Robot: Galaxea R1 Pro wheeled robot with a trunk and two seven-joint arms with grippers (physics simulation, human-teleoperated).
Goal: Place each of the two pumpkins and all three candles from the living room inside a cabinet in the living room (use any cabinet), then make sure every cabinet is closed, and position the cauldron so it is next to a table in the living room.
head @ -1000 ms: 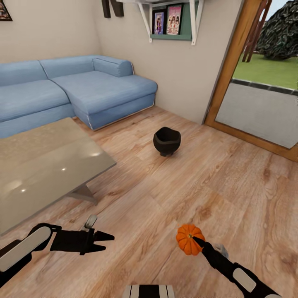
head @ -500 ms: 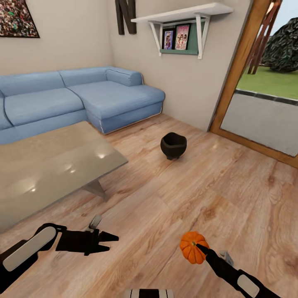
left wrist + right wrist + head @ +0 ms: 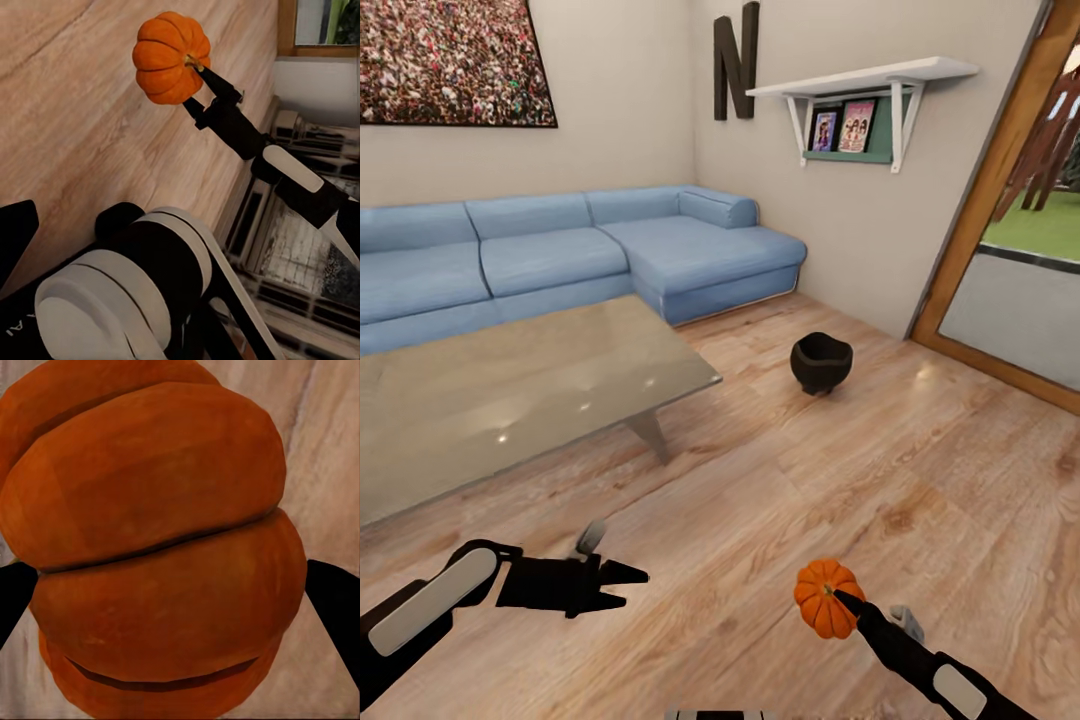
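Observation:
An orange ribbed pumpkin (image 3: 826, 597) hangs above the wood floor at the lower right, held by my right gripper (image 3: 840, 600), which is shut on it. The same pumpkin (image 3: 169, 57) shows in the left wrist view, and up close (image 3: 161, 547) in the right wrist view. My left gripper (image 3: 628, 583) floats low at the lower left, open and holding nothing. The black cauldron (image 3: 821, 361) stands on the floor past the far right corner of the glossy grey-olive coffee table (image 3: 510, 390). Candles and cabinet are out of view.
A blue corner sofa (image 3: 560, 255) lines the back wall behind the table. A white wall shelf (image 3: 860, 85) with pictures hangs on the right wall, beside a wood-framed glass door (image 3: 1010, 230). Open wood floor (image 3: 780, 500) lies between the table and the door.
The whole view has swung left and up, bringing in more wall and sofa. Both arms keep their places in the picture, the pumpkin still held.

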